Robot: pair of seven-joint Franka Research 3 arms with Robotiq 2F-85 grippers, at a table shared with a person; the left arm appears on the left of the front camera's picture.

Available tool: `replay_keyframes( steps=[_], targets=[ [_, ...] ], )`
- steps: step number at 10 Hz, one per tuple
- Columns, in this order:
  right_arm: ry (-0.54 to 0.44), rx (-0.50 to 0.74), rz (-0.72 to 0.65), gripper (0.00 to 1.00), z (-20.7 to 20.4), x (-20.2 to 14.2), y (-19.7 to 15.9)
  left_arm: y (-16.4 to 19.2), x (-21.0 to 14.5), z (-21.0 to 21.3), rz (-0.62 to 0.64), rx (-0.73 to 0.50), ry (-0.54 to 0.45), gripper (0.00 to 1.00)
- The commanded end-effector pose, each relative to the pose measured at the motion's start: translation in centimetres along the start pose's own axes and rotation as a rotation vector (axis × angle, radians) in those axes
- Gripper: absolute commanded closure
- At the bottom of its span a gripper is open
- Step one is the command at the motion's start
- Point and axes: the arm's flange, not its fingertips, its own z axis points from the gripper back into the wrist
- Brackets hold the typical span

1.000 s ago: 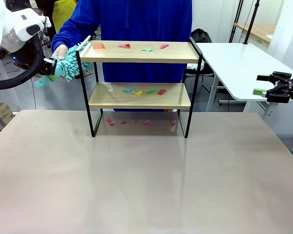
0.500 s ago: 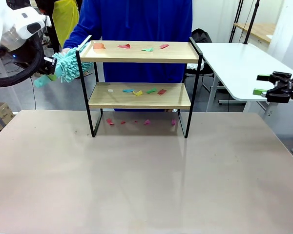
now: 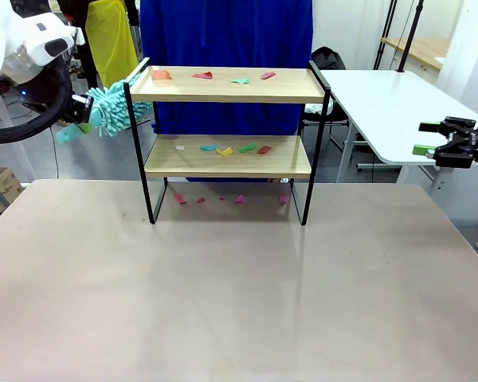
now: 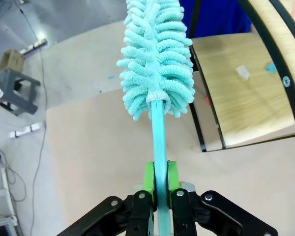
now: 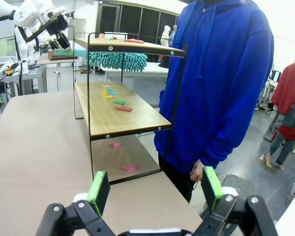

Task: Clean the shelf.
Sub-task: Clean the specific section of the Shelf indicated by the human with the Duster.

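The shelf stands at the table's far side, two wooden boards in a black frame. Small coloured paper scraps lie on its top board, more scraps on the lower board, and pink ones on the table beneath. My left gripper hovers just left of the shelf's top corner, shut on the handle of a teal fluffy duster. The left wrist view shows the green pads clamping the duster handle, its head beside the shelf's lower board. My right gripper is open and empty at the far right; its own view shows it facing the shelf end-on.
A person in a blue hoodie stands right behind the shelf, also close in the right wrist view. A second white table sits at the back right. The near half of my table is bare.
The person's hand, which was at the duster a second ago, has drawn back out of sight. The duster stays in my left gripper, nearly still. The right arm has not moved.
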Motion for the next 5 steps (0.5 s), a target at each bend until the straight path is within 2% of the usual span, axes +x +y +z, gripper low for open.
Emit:
replay_keyframes(
  steps=[1,4,5],
  targets=[
    [-0.003,0.001,0.005,0.00,-0.1,0.2,0.0,4.1,0.4,3.5,-0.091,0.053,0.056,0.87],
    [-0.003,0.001,0.005,0.00,-0.1,0.2,0.0,8.0,-0.7,10.7,-0.385,0.049,0.115,0.87],
    [-0.003,0.001,0.005,0.00,-0.1,0.2,0.0,8.8,-1.4,12.6,-0.479,0.136,0.167,0.87]
  ],
)
